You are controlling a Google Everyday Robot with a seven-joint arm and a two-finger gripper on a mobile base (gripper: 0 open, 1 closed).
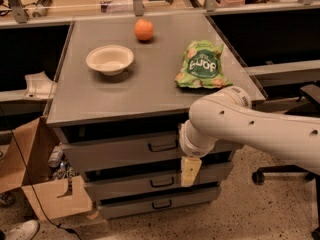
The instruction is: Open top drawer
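The white arm's gripper (190,170) hangs below and right of the dark loop handle (163,146) on the wide grey metal top drawer (120,151); its grip state cannot be told. The white lettering on the green snack bag (202,65) is illegible.

on the table (150,96): one bowl (110,59), one orange (144,29), one green bag (202,65). three drawers, top drawer (110,155) included. one end effector (190,171), lower centre.

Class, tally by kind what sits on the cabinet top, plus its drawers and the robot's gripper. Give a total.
Orange: 1
Bowl: 1
Green snack bag: 1
Drawers: 3: top drawer, middle drawer, bottom drawer
Gripper: 1, in front of the middle drawer
Total: 7
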